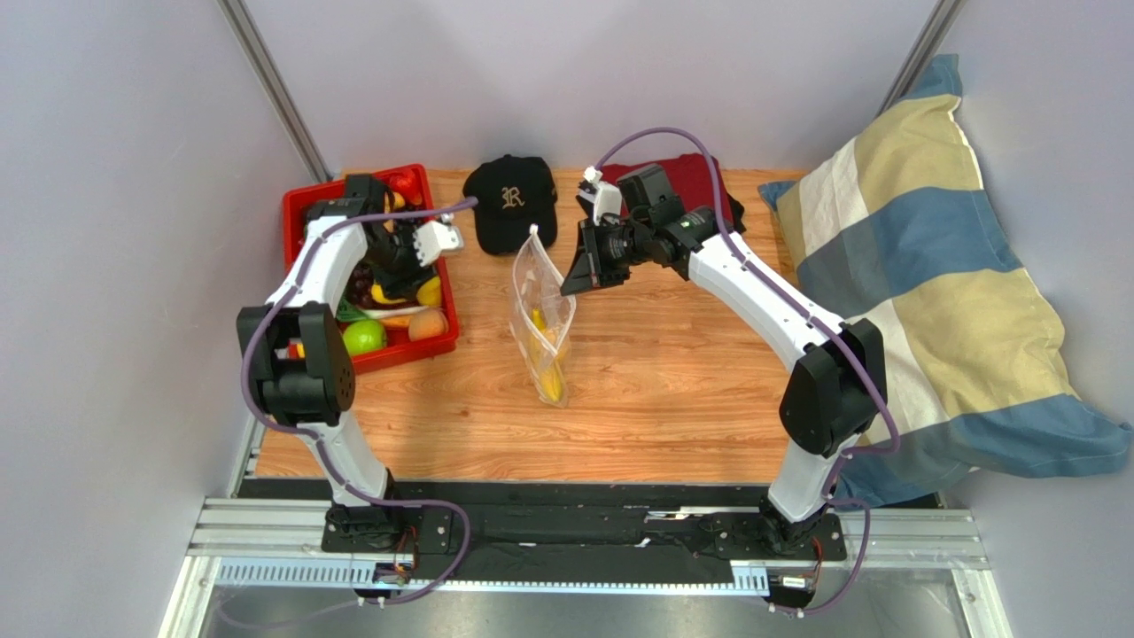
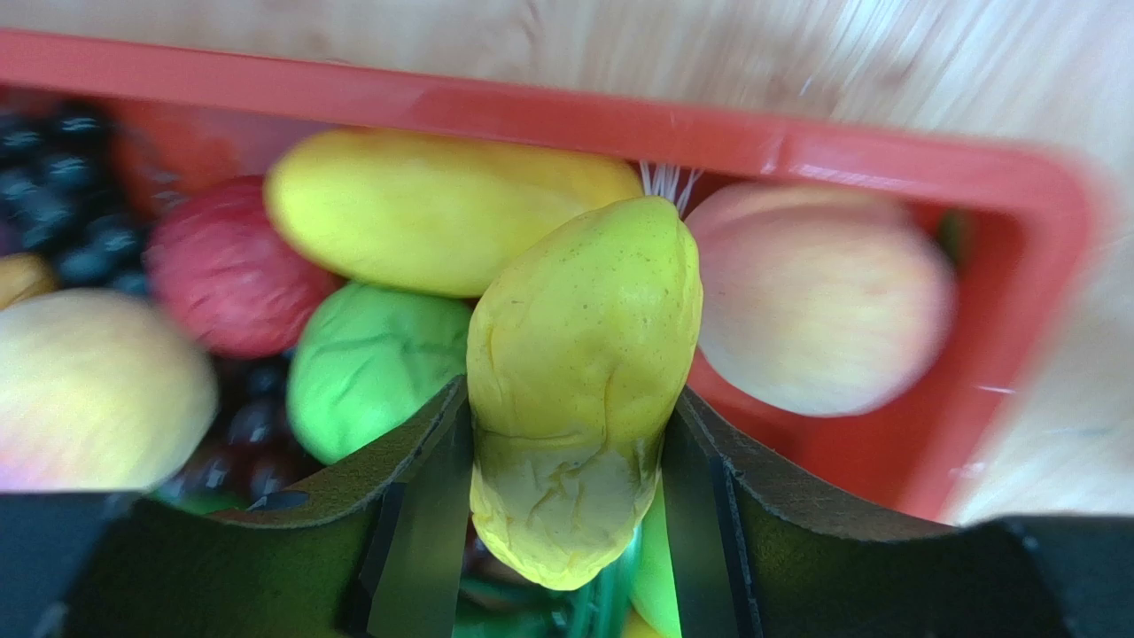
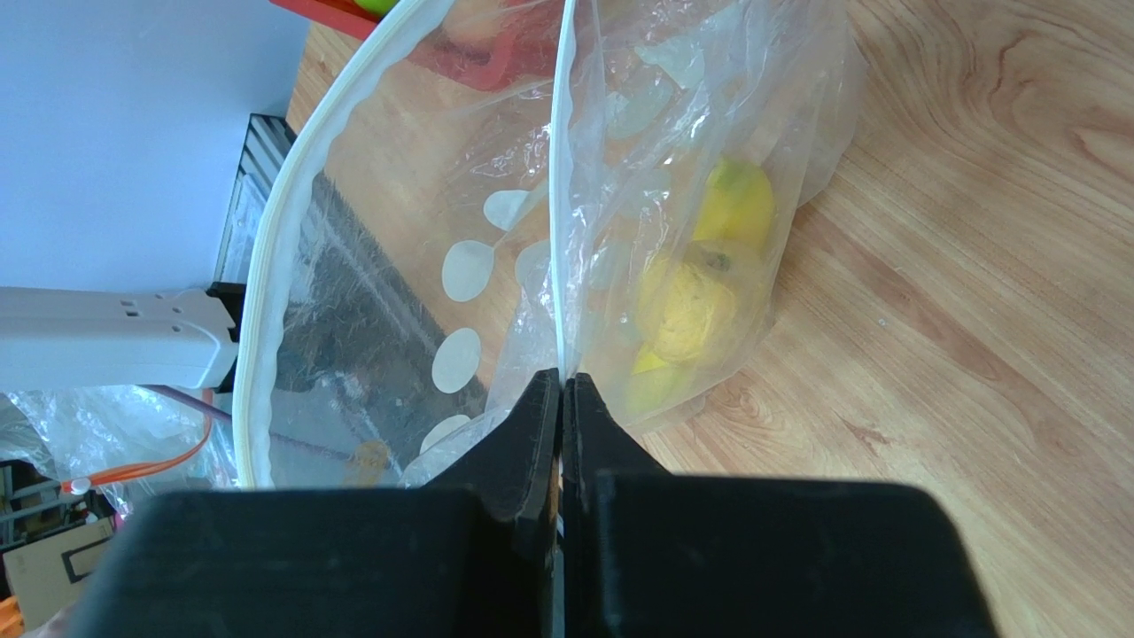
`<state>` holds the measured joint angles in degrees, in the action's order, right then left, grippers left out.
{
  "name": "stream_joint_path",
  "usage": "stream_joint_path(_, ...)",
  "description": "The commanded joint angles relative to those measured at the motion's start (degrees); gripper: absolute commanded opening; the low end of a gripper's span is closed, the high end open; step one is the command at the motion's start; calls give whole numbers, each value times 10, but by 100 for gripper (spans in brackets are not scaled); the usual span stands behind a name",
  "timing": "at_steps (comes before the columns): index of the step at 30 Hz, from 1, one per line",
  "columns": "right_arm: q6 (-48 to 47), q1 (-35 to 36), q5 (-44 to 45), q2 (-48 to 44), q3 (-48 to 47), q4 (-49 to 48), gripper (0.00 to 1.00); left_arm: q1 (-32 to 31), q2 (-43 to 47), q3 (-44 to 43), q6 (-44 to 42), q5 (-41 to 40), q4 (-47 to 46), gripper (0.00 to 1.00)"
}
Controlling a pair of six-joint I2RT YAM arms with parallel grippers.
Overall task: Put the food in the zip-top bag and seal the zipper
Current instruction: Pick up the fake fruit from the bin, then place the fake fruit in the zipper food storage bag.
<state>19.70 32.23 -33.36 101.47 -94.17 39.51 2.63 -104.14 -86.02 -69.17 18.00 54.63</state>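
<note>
Glossy yellow fruit (image 2: 586, 306) — likely light, hard, slippery — is clamped mid-body by the left gripper (image 2: 570, 396), lower centre; the right gripper (image 3: 561, 383) pinches the rim of the limp zip-top bag (image 3: 692, 160).

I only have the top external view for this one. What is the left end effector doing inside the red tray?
Observer: In the left wrist view, the left end effector has a finger pressed on each side of a yellow fruit, over the red tray.
Operator: And the right one, at the bag?
Observer: In the right wrist view, the right end effector is shut on one lip of the zip-top bag. The other lip bows away, so the mouth is open.
</note>
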Motion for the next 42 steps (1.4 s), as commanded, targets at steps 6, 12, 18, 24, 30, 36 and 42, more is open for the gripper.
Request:
stream_joint_path(6, 4, 3, -5, -1, -16, -22, 0, -44, 164, -176, 321, 226, 41, 0)
stream_joint_path(12, 10, 3, -4, 3, -15, -22, 0, -173, 232, -94, 602, 151, -117, 0)
stream_joint_path(18, 14, 3, -1, 0, -13, -21, 0, -283, 304, 51, 794, 27, -320, 0)
stream_joint_path(24, 26, 2, -6, 2, -15, -23, 0, -329, 312, 143, 893, -28, -345, 0)
stream_joint_path(30, 28, 2, -8, -1, -15, -23, 0, -329, 322, 97, 854, -71, -356, 0)
stream_joint_path(36, 35, 2, -19, 4, -22, -27, 0, -330, 331, 5, 788, -68, -356, 0)
stream_joint_path(42, 41, 2, -22, -1, -24, -32, 0, -333, 329, 82, 840, -24, -409, 0)
